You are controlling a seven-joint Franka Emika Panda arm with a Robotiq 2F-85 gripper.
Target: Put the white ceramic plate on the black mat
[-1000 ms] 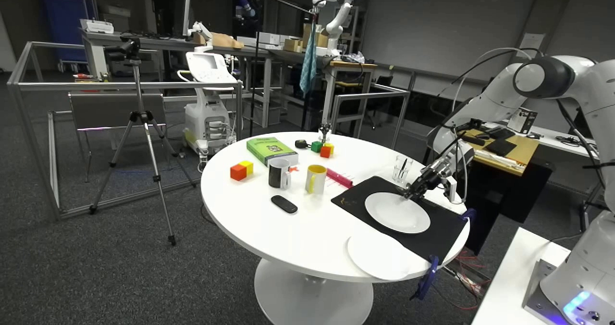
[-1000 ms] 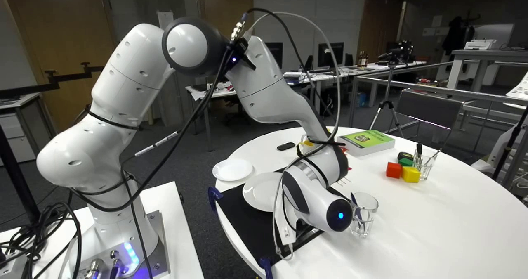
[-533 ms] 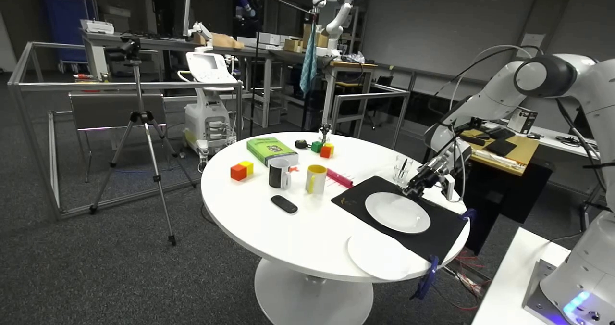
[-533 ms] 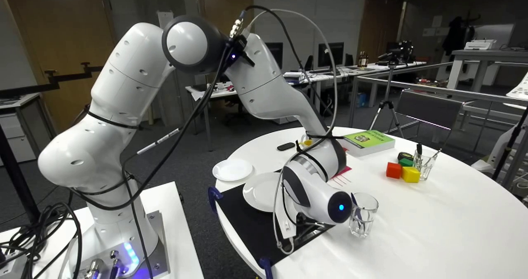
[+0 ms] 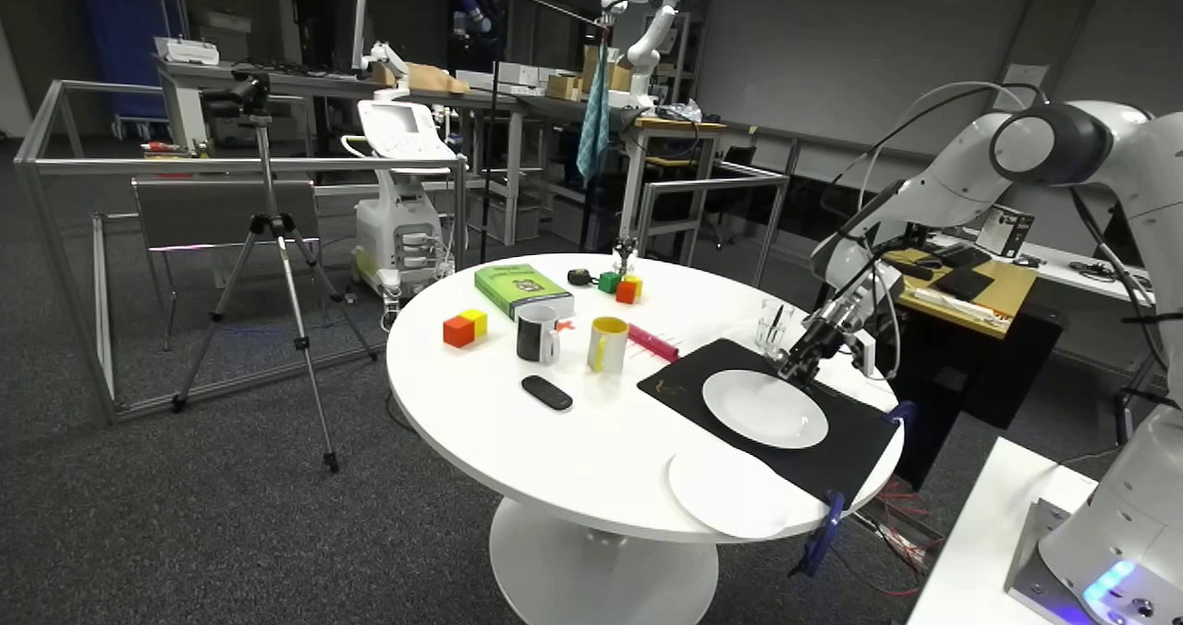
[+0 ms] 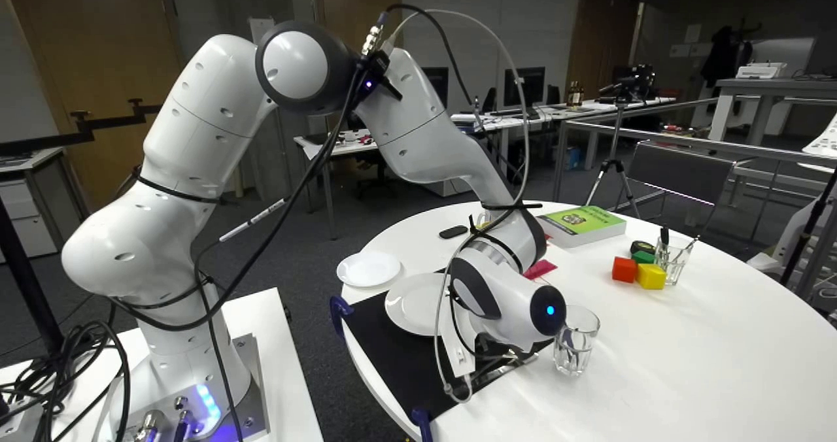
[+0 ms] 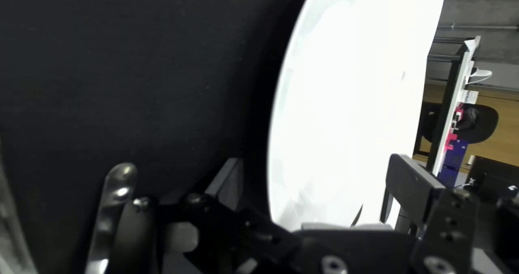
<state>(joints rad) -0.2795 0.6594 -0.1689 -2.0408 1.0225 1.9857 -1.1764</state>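
Note:
The white ceramic plate (image 5: 765, 410) rests flat on the black mat (image 5: 846, 449) at the table's near side. In both exterior views mat shows around the plate (image 6: 413, 303). My gripper (image 5: 784, 368) is at the rim, over the mat's edge by the glass. In the wrist view the gripper (image 7: 314, 160) is open, its two fingers wide apart with nothing gripped between them. The plate's raised rim (image 7: 279, 116) passes across that gap beyond the fingertips. Whether a finger touches the plate I cannot tell. In an exterior view the wrist mostly hides the fingers.
A flatter white disc (image 5: 725, 496) lies beside the mat at the table edge. A drinking glass (image 6: 575, 340) stands close to the wrist. Blue clamps (image 5: 823, 537) grip the mat's edge. Farther off are two mugs (image 5: 607, 346), a green book (image 5: 525, 290) and several blocks (image 5: 458, 331).
The fingers have spread, and my wrist has risen and tilted slightly, drawing the gripper a little back from the plate. Plate and mat have stayed in place.

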